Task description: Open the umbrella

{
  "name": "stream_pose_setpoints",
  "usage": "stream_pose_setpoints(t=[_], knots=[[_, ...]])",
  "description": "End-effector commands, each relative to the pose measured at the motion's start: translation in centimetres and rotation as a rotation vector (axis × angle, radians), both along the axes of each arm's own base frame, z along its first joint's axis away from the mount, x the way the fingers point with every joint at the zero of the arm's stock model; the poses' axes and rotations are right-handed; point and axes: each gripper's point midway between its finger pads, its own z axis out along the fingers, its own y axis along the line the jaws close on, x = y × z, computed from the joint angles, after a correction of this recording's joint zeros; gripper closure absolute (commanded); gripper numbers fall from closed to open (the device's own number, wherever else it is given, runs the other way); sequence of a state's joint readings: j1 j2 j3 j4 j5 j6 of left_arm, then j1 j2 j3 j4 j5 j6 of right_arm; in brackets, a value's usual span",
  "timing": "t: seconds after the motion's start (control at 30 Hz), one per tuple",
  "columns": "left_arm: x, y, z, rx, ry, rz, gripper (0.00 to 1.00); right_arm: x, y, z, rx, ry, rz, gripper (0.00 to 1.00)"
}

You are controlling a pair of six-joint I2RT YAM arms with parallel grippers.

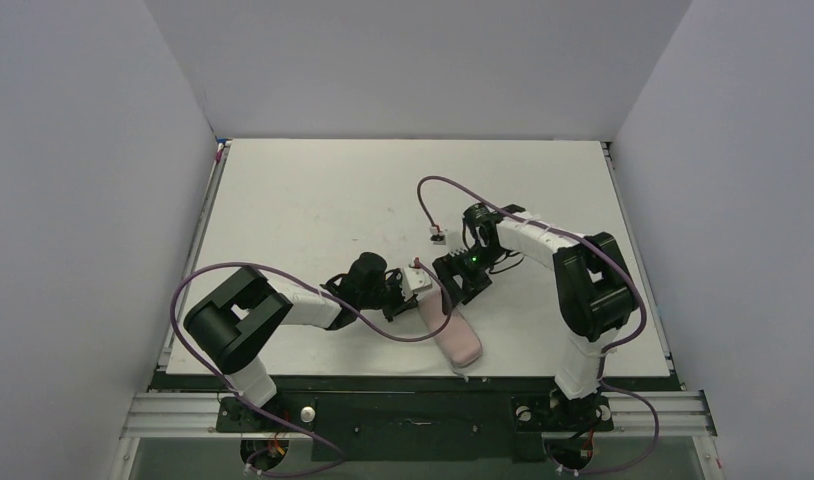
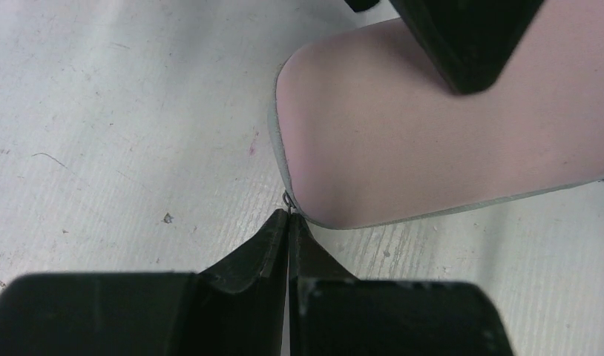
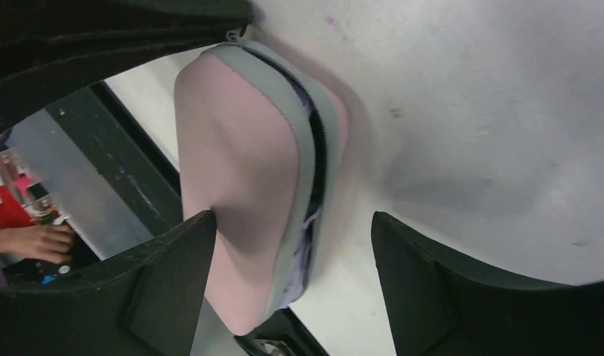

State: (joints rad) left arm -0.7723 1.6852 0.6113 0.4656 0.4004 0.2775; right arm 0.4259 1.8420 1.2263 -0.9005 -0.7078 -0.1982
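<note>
Left jaws: nearest the left wrist camera; closed tip to tip on what looks like the small metal zip pull (image 2: 286, 199) at the corner of the pouch (image 2: 432, 148); the hold looks thin
Right jaws: open, one on each side of the pouch's far end; nothing held
Pouch: pale pink, lying by the near edge of the bench (image 1: 313, 200), between the two arms; its zip (image 3: 317, 148) is parted along part of its length
Umbrella (image 3: 308, 226): folded inside the pouch; only a sliver of lavender fabric shows through the gap
Step, as I judge it: finish unzipping so the umbrella can come out
Doing it well: close the right jaws on the pouch body, clear of the zip line, to anchor it; draw the pull low and along the track, not upward; otherwise the pouch may drag or the pull slip free
Risk: fabric beside the teeth may snag
</note>
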Motion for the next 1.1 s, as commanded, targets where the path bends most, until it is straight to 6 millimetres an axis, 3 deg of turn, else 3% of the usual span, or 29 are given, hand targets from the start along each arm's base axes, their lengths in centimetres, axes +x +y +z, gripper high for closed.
stream_pose_setpoints(t=[0.0, 0.13, 0.2, 0.3, 0.43, 0.5, 0.53, 0.63, 0.77, 1.07], knots=[[0.1, -0.4, 0.7, -0.017, -0.003, -0.009, 1.0, -0.4, 2.2, 1.2, 0.061, 0.006, -0.069, 0.28], [-0.1, -0.4, 0.7, -0.019, -0.002, -0.013, 1.0, -0.4, 2.9, -0.2, 0.036, 0.012, -0.066, 0.28], [-0.2, -0.3, 0.8, -0.02, -0.005, -0.025, 1.0, -0.3, 2.8, -1.4, 0.018, 0.012, -0.055, 0.37], [-0.8, -0.2, 0.7, -0.022, -0.009, -0.051, 1.0, -0.2, 2.5, -2.1, 0.02, 0.011, -0.028, 0.66], [-1.5, 0.2, 0.1, -0.009, -0.022, -0.09, 1.0, 0.1, 1.8, -2.1, 0.039, -0.038, 0.074, 0.92], [-1.6, 0.2, -0.2, -0.008, -0.026, -0.099, 0.94, -0.2, 1.5, -2.0, 0.037, -0.03, 0.124, 1.0], [-1.7, 0.2, -0.2, -0.009, -0.027, -0.107, 0.83, -0.2, 1.5, -1.8, 0.04, -0.028, 0.138, 1.0], [-1.7, 0.2, -0.8, 0.007, -0.039, -0.125, 0.68, -0.1, 1.3, -1.6, 0.053, -0.052, 0.215, 1.0], [-1.7, 0.0, -1.0, 0.003, -0.065, -0.148, 0.63, -0.6, 0.5, -1.4, 0.046, -0.046, 0.315, 1.0], [-4.8, -1.1, -1.7, 0.013, -0.127, -0.361, 0.63, -0.9, -0.5, -1.4, 0.041, -0.052, 0.439, 1.0]])
